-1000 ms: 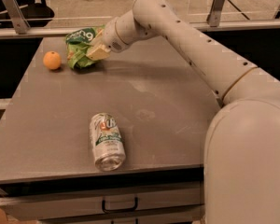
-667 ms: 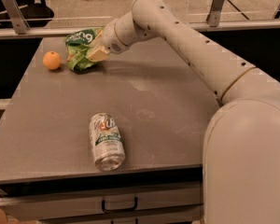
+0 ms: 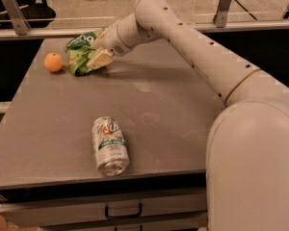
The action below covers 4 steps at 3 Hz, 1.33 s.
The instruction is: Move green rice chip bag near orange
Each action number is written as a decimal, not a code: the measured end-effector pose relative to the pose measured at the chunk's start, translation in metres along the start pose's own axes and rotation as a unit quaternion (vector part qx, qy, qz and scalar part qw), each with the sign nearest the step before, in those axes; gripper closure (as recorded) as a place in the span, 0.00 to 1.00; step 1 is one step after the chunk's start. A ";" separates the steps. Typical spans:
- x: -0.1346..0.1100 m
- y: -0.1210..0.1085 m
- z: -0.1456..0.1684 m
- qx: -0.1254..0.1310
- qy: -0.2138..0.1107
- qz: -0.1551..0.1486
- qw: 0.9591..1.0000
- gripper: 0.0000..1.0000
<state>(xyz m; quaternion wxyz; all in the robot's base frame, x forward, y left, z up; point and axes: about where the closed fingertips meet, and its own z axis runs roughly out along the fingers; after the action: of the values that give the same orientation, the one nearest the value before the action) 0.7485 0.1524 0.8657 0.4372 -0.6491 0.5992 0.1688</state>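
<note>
Jaws opening at crumpled right edge of green rice chip bag [image 3: 78, 53]. Gripper [image 3: 97, 60] right of orange [image 3: 53, 62]; bag between them, just beside orange, apparently not touching.

arm [image 3: 183, 37] outstretched — gripper [image 3: 97, 60] low, far left.

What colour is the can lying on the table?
Green and white can, camera view; the gripper is at the chip bag.
</note>
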 end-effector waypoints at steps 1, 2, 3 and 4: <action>-0.005 -0.007 -0.020 0.021 -0.009 -0.004 1.000 0.00; -0.004 -0.026 -0.069 0.069 -0.024 -0.001 0.997 0.00; 0.009 -0.049 -0.153 0.160 -0.035 0.023 0.986 0.00; 0.023 -0.062 -0.242 0.266 -0.038 0.037 0.963 0.00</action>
<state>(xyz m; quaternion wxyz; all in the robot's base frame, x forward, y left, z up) 0.7371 -0.0552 1.0068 0.6097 -0.4804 0.6290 0.0436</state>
